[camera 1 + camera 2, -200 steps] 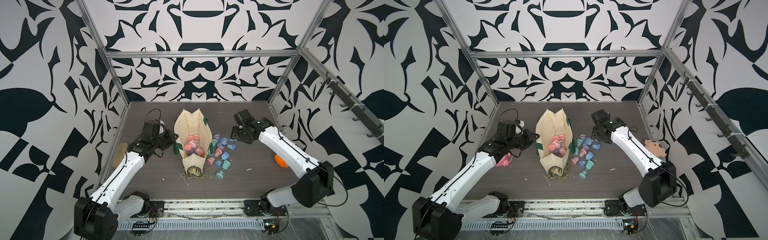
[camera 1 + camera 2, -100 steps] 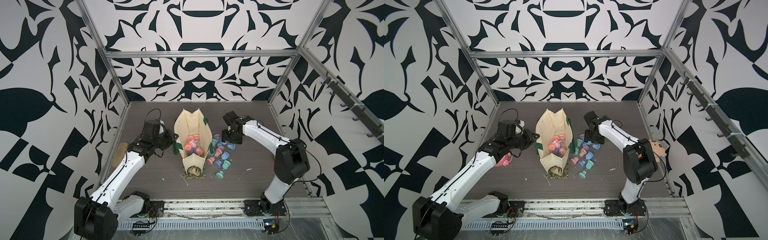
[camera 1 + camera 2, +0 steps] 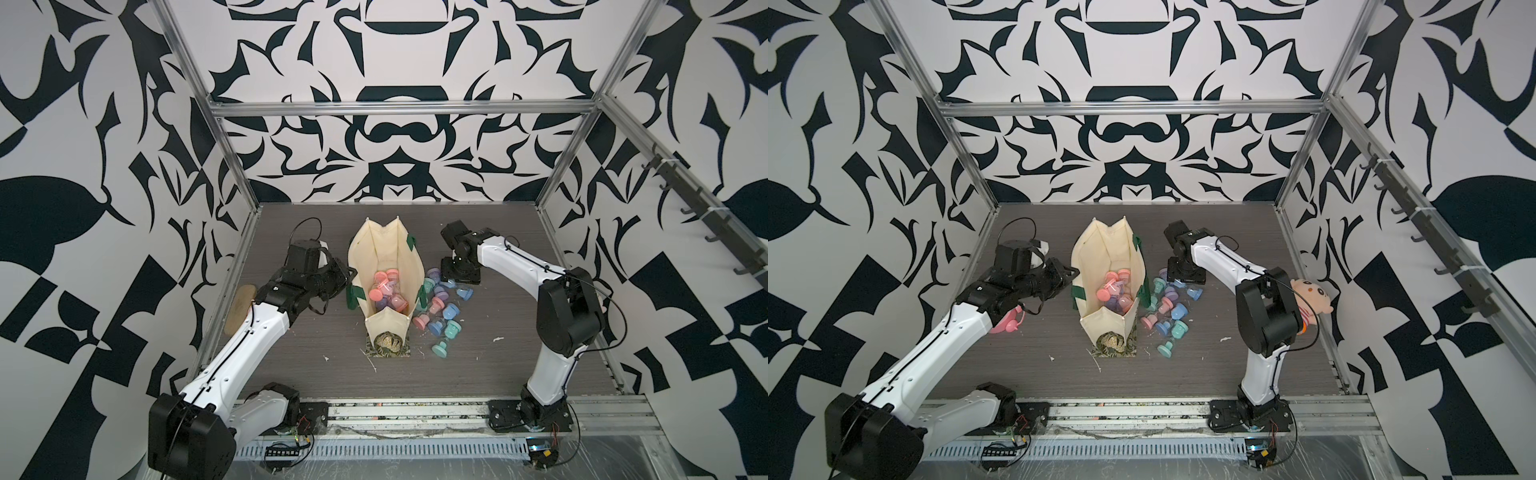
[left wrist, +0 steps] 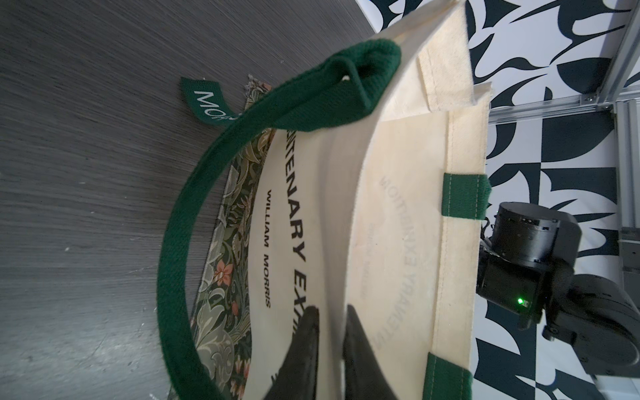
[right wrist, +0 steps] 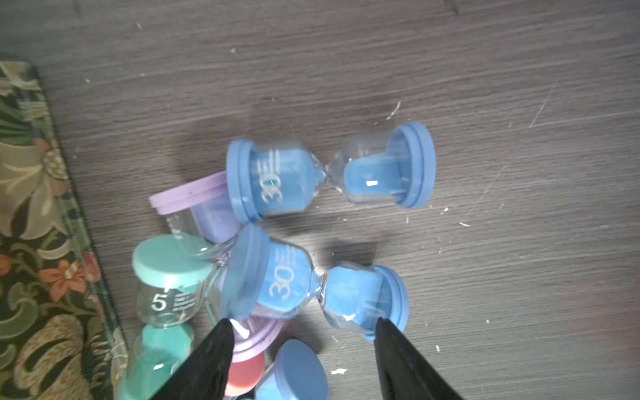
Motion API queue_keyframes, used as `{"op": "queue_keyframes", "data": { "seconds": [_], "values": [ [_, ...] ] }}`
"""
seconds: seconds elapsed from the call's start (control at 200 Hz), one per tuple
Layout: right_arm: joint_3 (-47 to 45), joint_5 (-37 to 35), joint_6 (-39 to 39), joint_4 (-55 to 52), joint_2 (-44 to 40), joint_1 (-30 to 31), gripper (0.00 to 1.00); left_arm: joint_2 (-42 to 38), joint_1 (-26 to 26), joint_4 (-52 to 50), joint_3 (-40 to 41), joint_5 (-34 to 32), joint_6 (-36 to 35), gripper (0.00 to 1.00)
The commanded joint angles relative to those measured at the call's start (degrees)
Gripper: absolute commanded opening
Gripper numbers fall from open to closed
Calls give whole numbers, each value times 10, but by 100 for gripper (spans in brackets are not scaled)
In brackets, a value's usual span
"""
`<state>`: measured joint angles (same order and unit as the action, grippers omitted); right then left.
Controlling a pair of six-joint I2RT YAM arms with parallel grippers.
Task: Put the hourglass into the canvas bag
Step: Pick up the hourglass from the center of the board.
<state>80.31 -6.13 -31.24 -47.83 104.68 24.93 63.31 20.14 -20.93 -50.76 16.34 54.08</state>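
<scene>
Right wrist view: right gripper (image 5: 303,323), jaws wide, straddling blue hourglass (image 5: 304,287) beside bag (image 3: 363,257); needing lower, centred descent before closing. Left gripper (image 4: 330,311) pinching bag wall.

I read "WILLIAM MORRIS" on the canvas bag (image 4: 398,173), "30" on a blue hourglass (image 5: 287,280), and "5" on a teal hourglass (image 5: 166,298).
</scene>
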Motion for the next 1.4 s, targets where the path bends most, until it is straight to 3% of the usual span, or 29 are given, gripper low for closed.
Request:
{"op": "queue_keyframes", "data": {
  "seconds": [0.0, 0.24, 0.48, 0.9, 1.395],
  "values": [
    [-17, -32, 7, 0, -16, -2, 69, 4, -3, -8, -5, 2, -10, 17],
    [-41, -41, 36, 18, -20, -12, 71, 1, -3, -6, 2, 2, -9, 17],
    [-3, -33, 87, 22, -18, -15, 70, 1, -3, -6, 3, 2, -8, 17],
    [93, -77, 223, 20, 81, -16, 67, 6, -4, -11, -5, 0, -9, 17],
    [121, -109, 275, 59, 136, -25, 68, 18, -10, -13, -11, 5, -11, 17]
  ]
}}
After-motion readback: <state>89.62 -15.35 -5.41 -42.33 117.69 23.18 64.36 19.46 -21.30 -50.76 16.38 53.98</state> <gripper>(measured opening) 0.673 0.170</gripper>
